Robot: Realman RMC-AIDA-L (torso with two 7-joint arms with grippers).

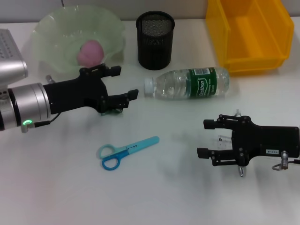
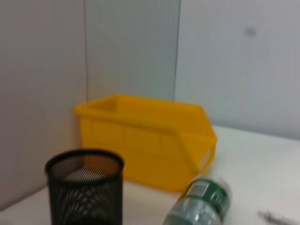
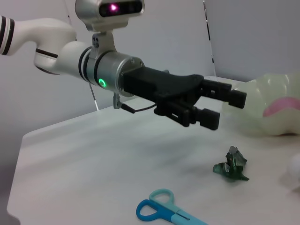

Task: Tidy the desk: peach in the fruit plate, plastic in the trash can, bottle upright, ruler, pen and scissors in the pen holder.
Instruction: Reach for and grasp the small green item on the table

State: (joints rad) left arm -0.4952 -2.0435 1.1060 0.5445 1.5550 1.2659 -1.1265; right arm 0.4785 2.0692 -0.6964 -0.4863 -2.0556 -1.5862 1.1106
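A pink peach [image 1: 91, 51] lies in the pale green fruit plate [image 1: 49, 33] at the back left. My left gripper [image 1: 125, 82] is open and empty, hovering just in front of the plate, above a crumpled green plastic scrap [image 1: 112, 111]. The right wrist view shows that gripper [image 3: 225, 108] above the scrap [image 3: 231, 165]. A clear bottle with a green label [image 1: 190, 83] lies on its side mid-table. Blue scissors [image 1: 124, 151] lie at front centre. The black mesh pen holder [image 1: 155, 40] stands at the back. My right gripper [image 1: 202, 138] is open and empty at front right. A clear ruler and a pen are in view under it.
A yellow bin [image 1: 251, 35] stands at the back right, behind the bottle. The left wrist view shows the pen holder [image 2: 84, 187], the bin [image 2: 145, 140] and the bottle [image 2: 199, 201] against a grey wall. A silver device [image 1: 9, 54] sits at the left edge.
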